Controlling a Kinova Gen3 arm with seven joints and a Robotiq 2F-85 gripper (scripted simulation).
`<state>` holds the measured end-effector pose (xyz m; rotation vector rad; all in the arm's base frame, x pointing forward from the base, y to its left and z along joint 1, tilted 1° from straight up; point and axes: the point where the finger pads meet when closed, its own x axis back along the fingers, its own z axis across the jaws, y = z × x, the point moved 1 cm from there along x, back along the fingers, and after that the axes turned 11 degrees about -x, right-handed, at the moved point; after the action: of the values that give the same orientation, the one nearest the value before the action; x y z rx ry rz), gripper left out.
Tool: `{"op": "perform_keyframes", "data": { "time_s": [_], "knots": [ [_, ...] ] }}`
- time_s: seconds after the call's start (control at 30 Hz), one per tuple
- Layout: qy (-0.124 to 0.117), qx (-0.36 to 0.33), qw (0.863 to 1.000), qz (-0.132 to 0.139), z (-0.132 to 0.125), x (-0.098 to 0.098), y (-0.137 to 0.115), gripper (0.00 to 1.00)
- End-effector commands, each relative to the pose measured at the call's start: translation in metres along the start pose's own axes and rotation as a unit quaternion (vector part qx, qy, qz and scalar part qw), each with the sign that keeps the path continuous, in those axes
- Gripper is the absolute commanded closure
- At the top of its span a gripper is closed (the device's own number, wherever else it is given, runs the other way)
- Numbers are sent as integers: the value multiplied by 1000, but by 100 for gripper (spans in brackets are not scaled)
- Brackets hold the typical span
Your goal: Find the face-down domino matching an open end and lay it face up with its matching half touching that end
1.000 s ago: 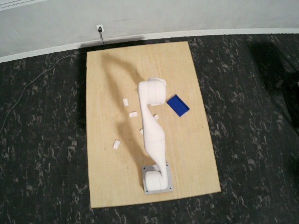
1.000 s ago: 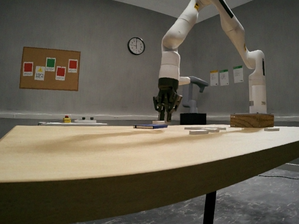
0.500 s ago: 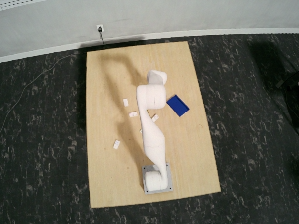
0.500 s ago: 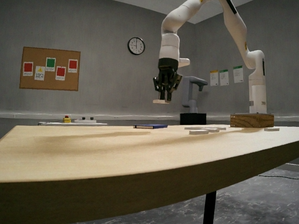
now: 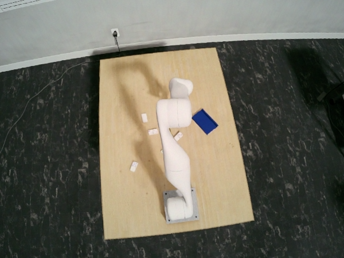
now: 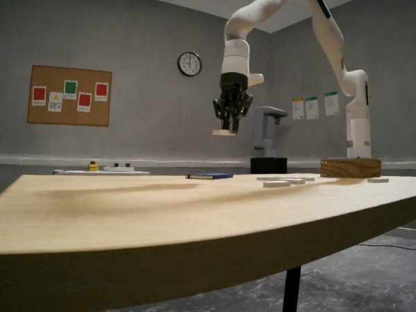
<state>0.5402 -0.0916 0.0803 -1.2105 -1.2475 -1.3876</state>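
In the side view my gripper (image 6: 229,129) hangs high above the table, shut on a white domino (image 6: 224,132) that it holds flat by one end. In the top view the arm hides both the gripper and this domino. Several white dominoes lie on the wooden table: a blank one (image 5: 144,117) at the far left, one with pips (image 5: 153,132) just below it, one with pips (image 5: 178,136) beside the arm, and one with pips (image 5: 133,166) apart at the left front. A further domino (image 5: 161,151) peeks out from under the arm. In the side view they show as low white slabs (image 6: 276,184).
A flat blue tray (image 5: 204,121) lies right of the arm; it also shows in the side view (image 6: 209,176). The arm's base (image 5: 180,207) is bolted near the table's front edge.
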Motion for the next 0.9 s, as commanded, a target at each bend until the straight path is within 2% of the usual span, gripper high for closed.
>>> {"op": "perform_keyframes", "data": {
  "time_s": [0.0, 0.17, 0.33, 0.43, 0.5, 0.53, 0.7, 0.87],
  "knots": [
    [0, 0, 1000, -1, -4, 1, -2, 69],
    [3, -3, 1000, -1, -37, 6, -30, 69],
    [5, -6, 1000, -1, -89, 15, -91, 69],
    [5, -6, 1000, -1, -109, 20, -127, 69],
    [5, -6, 1000, -1, -109, 20, -127, 69],
    [5, -6, 1000, -1, -122, 24, -153, 69],
    [2, -2, 1000, -2, -141, 34, -218, 69],
    [0, 0, 1000, -1, -146, 39, -247, 69]
  ]
}}
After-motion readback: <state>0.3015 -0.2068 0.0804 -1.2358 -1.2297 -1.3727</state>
